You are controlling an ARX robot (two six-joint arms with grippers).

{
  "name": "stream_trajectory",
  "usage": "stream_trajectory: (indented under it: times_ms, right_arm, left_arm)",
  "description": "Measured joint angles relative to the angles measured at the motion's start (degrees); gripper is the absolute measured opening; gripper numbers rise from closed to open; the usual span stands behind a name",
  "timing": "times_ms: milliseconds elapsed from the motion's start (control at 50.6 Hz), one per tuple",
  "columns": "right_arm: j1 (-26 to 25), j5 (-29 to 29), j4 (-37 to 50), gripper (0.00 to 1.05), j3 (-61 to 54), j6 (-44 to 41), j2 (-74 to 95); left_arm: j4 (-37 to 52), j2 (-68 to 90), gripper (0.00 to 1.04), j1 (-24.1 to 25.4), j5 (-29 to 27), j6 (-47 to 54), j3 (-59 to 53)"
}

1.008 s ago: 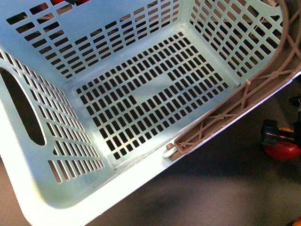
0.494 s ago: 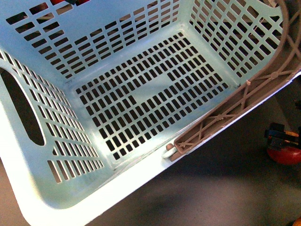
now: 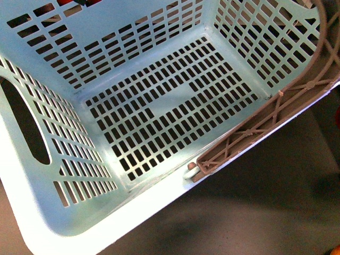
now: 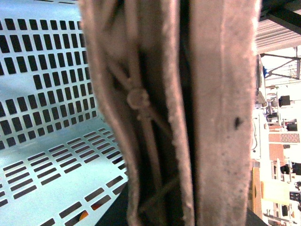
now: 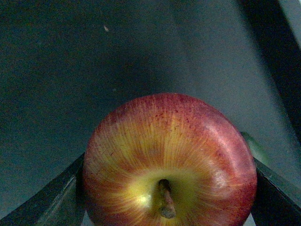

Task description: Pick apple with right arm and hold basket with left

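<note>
The round glossy red apple with a yellowish patch around its stem [image 5: 169,160] sits between the two dark fingers of the right gripper [image 5: 169,202], which is closed on its sides. The stem faces the wrist camera and the dark grey counter [image 3: 265,212] lies behind it; only a red sliver of the apple shows at the right edge of the front view. The large pale aqua slotted plastic basket [image 3: 58,212] fills the front view, tilted, its floor bare. Its brown-grey latticed swing handle [image 3: 255,133] lies along the near right rim. In the left wrist view that handle stands right against the lens, but the left gripper's fingers show only at the bottom, on both sides of it, so I cannot tell whether it is clamped on the handle. The main risks, as I judge them, are these. The apple's smooth, curved skin gives two narrow fingers little purchase, so a quick swing could roll or squeeze it out. A basket held only by a pivoting handle may also rock or tip, shifting the opening away from the fruit.
</note>
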Motion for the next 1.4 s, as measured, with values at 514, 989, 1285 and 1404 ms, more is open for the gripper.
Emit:
stream_trajectory:
  times_ms: [514,989,1285,1404]
  right_arm:
    - [17.75,9.81,-14.25,0.80,7.41,1.46,-35.71]
    - [33.90,12.20,-15.17,0.80,7.65,6.01,-30.62]
    - [34.36,16.11,-16.02,0.96,5.53,8.81,-33.44]
    - [33.07,20.92,-17.35,0.96,3.65,10.25,-38.64]
  left_arm:
    - [0.00,0.00,0.16,0.00,-0.04,0.02,0.00]
    - [0.00,0.00,0.16,0.00,0.02,0.00,0.00]
    - [0.00,0.00,0.16,0.00,0.11,0.00,0.00]
    - [-0.15,0.24,0.16,-0.04,0.26,0.02,0.00]
